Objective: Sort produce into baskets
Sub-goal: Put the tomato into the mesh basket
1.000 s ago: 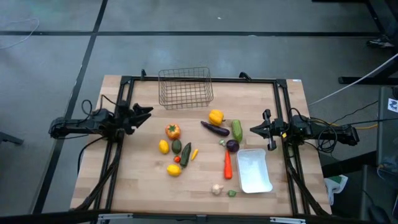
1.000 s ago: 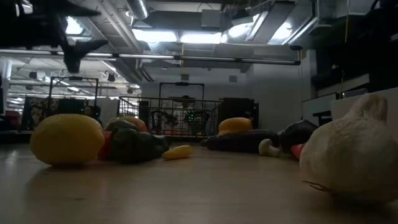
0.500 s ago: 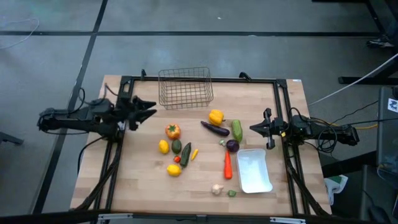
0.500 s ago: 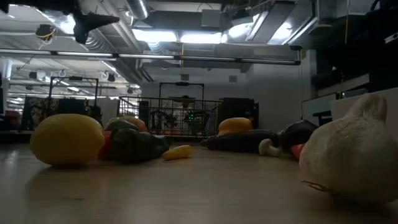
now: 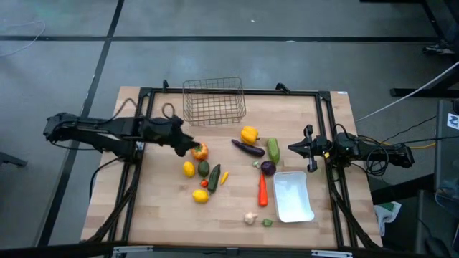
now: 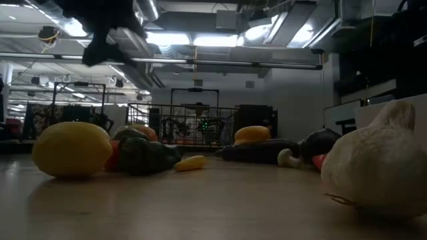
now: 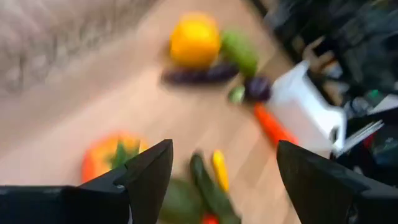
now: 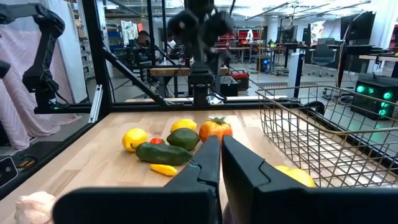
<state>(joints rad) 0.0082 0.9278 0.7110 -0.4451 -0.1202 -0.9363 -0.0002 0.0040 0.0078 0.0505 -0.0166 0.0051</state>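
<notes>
One open left hand (image 5: pixel 188 145), holding nothing, well above level of orange tomato (image 5: pixel 200 151) on table (image 5: pixel 323 222). Right hand (image 5: pixel 292 148) shut, empty, near green cucumber (image 5: pixel 273 150).

text: none legible | labels: none legible | signs: none legible

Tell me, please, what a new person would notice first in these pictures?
First, the cluster of toy produce in the middle of the wooden table, with the left gripper open well above the level of the orange tomato. Then the empty wire basket at the far edge and the empty white tray near the waiting right gripper.
</notes>
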